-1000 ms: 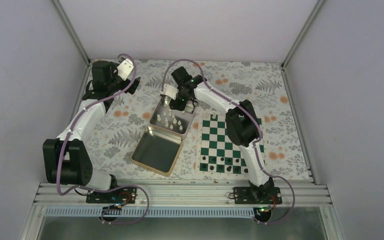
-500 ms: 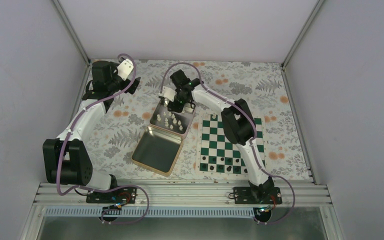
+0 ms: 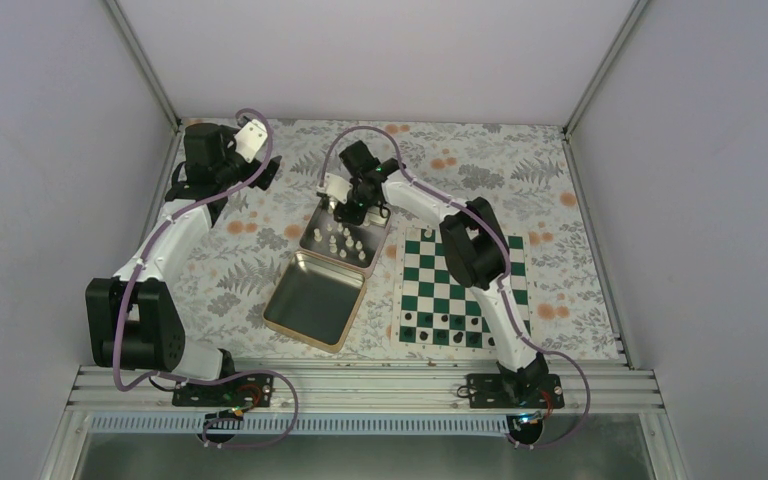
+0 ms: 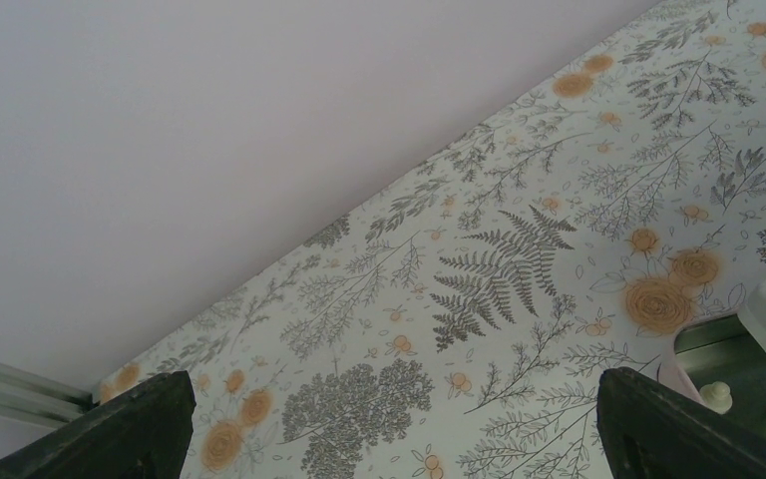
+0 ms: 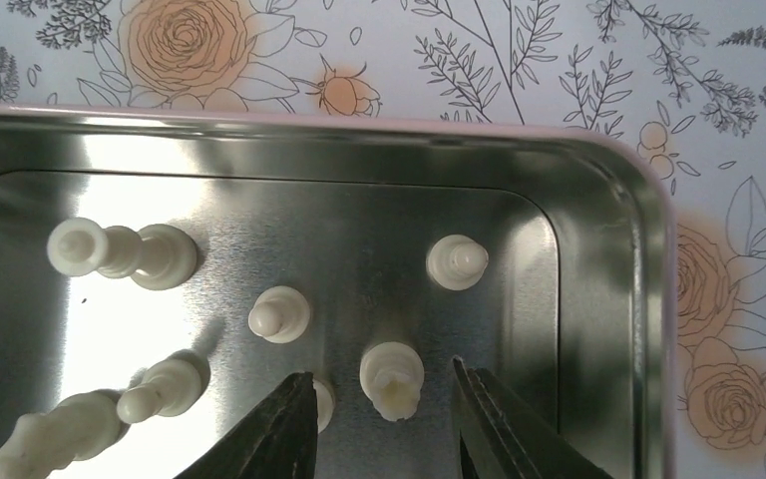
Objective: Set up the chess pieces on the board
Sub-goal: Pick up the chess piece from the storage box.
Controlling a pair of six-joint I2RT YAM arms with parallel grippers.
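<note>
Right gripper [image 5: 384,399] stands open inside the tin [image 5: 598,200], jaws either side of one upright white piece [image 5: 391,377], not closed on it. Risk: a second piece [image 5: 323,402] sits just beside one finger [image 5: 279,429], so closing could catch or topple it, and the tiny target may tip or slip free. Other white pieces [image 5: 279,314] crowd nearby, all upright. Board [image 3: 457,285] lies near the tin, dark pieces [image 3: 450,338] along its near row. Left gripper [image 4: 399,429] is open and holds nothing, well apart over the table [image 4: 519,249]
</note>
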